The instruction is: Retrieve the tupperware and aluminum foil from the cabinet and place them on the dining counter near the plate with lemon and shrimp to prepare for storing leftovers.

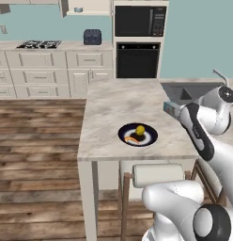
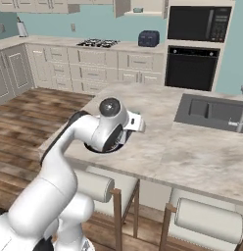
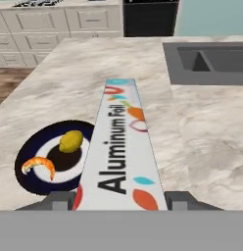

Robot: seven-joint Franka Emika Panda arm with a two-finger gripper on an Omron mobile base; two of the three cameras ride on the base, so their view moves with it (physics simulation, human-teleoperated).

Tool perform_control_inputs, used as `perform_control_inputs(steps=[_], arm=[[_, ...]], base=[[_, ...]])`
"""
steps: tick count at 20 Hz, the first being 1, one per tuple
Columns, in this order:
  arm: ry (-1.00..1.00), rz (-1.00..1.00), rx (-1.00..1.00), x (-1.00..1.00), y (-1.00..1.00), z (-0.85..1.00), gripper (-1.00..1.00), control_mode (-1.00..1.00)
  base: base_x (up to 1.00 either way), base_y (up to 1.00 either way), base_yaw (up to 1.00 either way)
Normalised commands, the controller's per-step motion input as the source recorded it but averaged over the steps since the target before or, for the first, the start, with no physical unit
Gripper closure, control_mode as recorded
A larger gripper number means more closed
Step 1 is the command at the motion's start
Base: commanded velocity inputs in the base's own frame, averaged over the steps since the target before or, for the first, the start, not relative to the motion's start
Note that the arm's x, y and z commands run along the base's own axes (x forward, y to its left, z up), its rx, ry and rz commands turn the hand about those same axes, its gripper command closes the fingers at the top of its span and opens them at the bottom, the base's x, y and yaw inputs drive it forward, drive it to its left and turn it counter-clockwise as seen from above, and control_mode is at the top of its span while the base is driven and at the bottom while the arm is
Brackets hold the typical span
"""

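Seemingly from the left base view, the arm reaches over the dining counter (image 1: 113, 101), and the foil box (image 1: 171, 108) juts from the hand above the marble, near the sink-side edge. The plate (image 1: 149, 136), with its lemon (image 1: 140, 129) and shrimp (image 1: 131, 140), sits close to the counter's front edge, near the box but apart from it.

From the right base view, the arm's joints cover most of the plate (image 2: 89, 146); the pale hand of the gripper shows just past the wrist. Far back, the tub (image 2: 138, 10) sits on the shelf of the open cabinet (image 2: 143, 6).

From the hand view, the gripper (image 3: 122, 200) is clamped across the near end of the foil box (image 3: 121, 147), one finger on each long side. The box runs away over the counter (image 3: 202, 142), right beside the plate (image 3: 42, 142). I judge the box light and stiff, its cardboard smooth, so an end grip may let the far end droop; holding nearer the middle would steady it.
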Motion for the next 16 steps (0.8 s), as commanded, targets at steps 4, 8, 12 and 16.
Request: perform_control_inputs(steps=[4,8,12,16], arm=[[0.01,0.04,0.01,0.63,-0.28,-0.54,1.0,-1.0],[0.08,0.07,0.0,0.64,-0.13,-0.5,1.0,-1.0],[0.09,0.07,0.0,0.5,-0.02,-0.57,1.0,-1.0],[0.08,0.05,0.0,0.4,-0.01,-0.56,1.0,-1.0]], base=[[0.0,0.0,0.0],[0.0,0.0,0.0],[0.0,0.0,0.0],[0.0,0.0,0.0]])
